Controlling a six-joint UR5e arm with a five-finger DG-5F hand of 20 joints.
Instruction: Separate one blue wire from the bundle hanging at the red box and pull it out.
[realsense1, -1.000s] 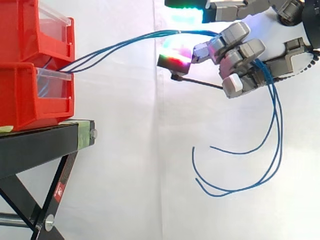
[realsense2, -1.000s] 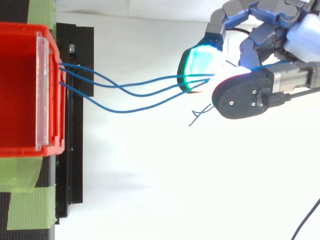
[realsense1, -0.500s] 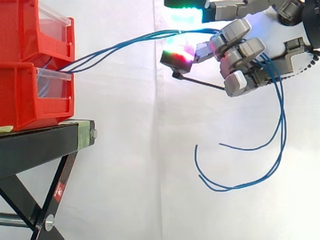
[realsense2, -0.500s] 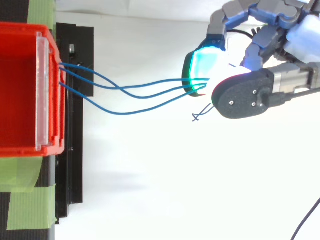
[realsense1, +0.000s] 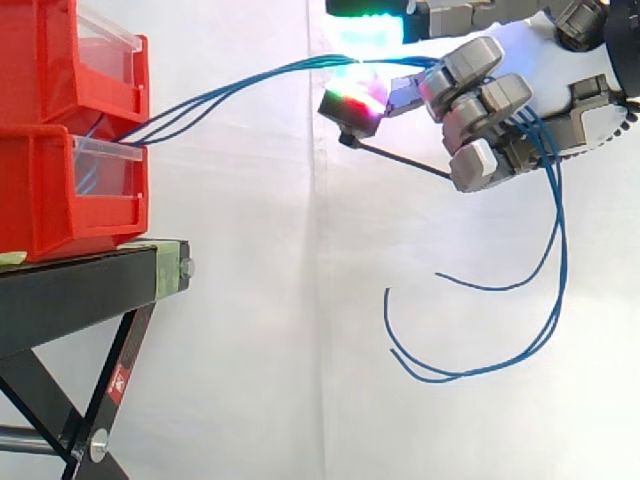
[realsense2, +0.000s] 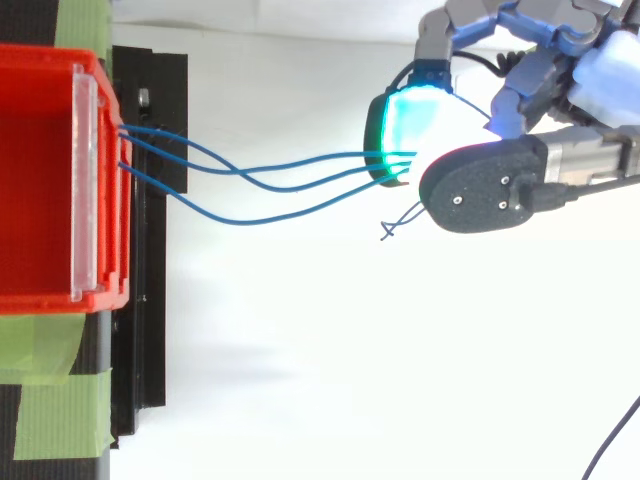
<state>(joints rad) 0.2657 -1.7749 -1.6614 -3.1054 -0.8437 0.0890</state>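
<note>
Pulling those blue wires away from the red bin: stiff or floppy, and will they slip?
Probably floppy: the blue wires bow loosely between the red bin and the hand, and their free ends droop in loops. Likely light and thin, so they may slide through the curled fingers.

I see three thin blue wires leaving the front of the stacked red box side by side and rising in shallow curves into the hand, with their free ends drooping beyond it in long loose loops.
</note>
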